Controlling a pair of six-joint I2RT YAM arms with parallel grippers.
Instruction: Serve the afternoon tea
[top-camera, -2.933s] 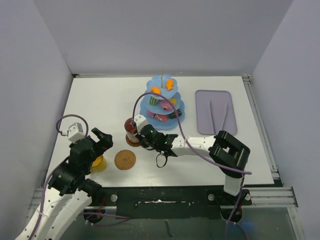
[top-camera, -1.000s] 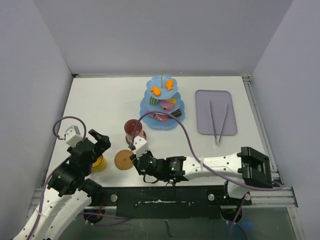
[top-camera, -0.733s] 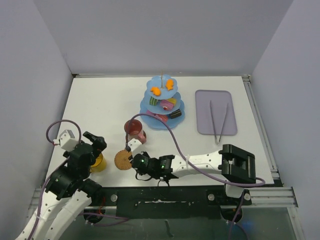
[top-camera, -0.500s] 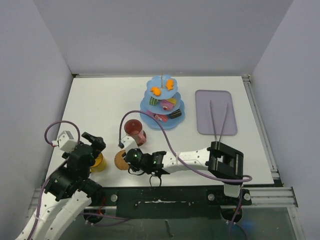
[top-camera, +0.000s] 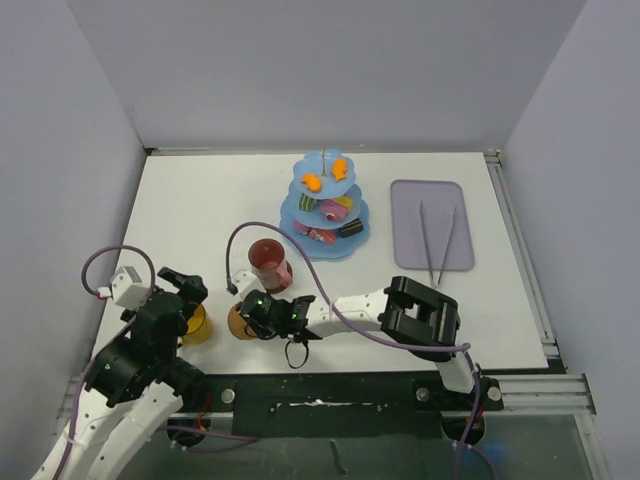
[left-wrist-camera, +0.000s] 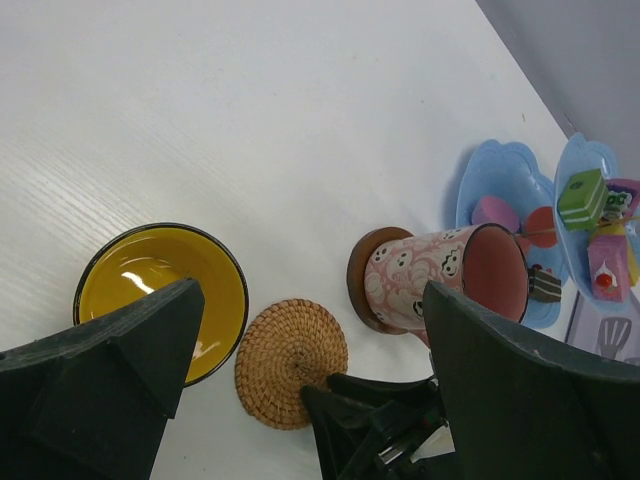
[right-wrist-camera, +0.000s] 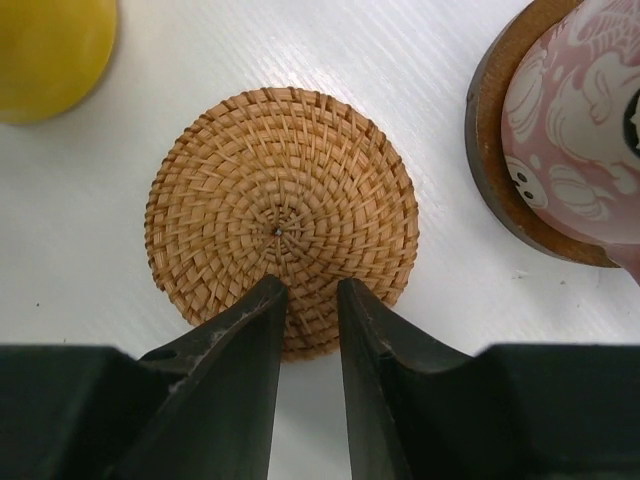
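I count one light-blue three-tier scalloped stand (top-camera: 323, 205), two mugs (translucent yellow mug (left-wrist-camera: 160, 285), pink-patterned red mug (left-wrist-camera: 440, 275)), two round coasters (woven wicker coaster (right-wrist-camera: 280, 235), dark-brown coaster (right-wrist-camera: 500, 170)), one flat lilac rectangular tray (top-camera: 405, 200), and one pair of thin metal tongs (top-camera: 440, 245). The small colourful toy cakes (top-camera: 312, 182) are too tiny to tally.

I see a white table (top-camera: 200, 200) with fine wood grain, closed in by a plain pale grey-lilac back wall (top-camera: 330, 70) and two side walls (top-camera: 60, 200). A metal rail (top-camera: 530, 384) runs along its near edge. The light is soft and even.
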